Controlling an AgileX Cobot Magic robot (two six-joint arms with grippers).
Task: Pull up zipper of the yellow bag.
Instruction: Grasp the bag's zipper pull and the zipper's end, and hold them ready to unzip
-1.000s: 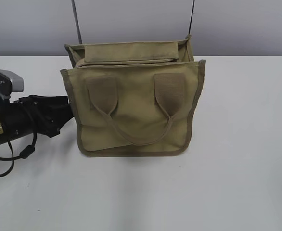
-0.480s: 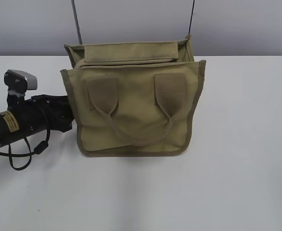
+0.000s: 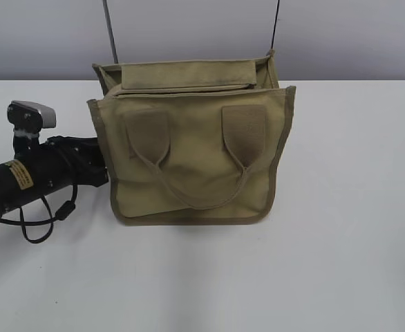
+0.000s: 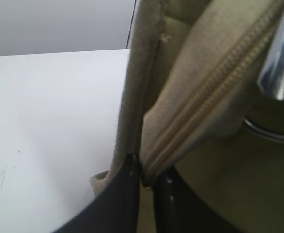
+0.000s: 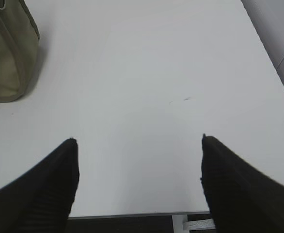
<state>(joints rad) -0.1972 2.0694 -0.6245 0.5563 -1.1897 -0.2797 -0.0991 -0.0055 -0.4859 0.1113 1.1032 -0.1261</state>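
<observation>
My left gripper [image 4: 144, 177] is pinched nearly closed on the bag's [image 3: 192, 149] left side fabric, right at the zipper [image 4: 207, 109] end. Right gripper [image 5: 137, 160] is wide open, holding nothing, over bare table [image 5: 147, 73]. Bag stands upright mid-table; silver pull [image 4: 277, 63] sits close to my left gripper.

A white table [image 3: 341, 207] fills most of the exterior view, its surface smooth and matte. Behind it runs a pale grey wall [image 3: 189, 34], crossed by two thin dark vertical lines [image 3: 110, 31]. In the right wrist view a few tiny dark specks [image 5: 185, 99] mark the tabletop, and the table's near edge shows at the bottom.
</observation>
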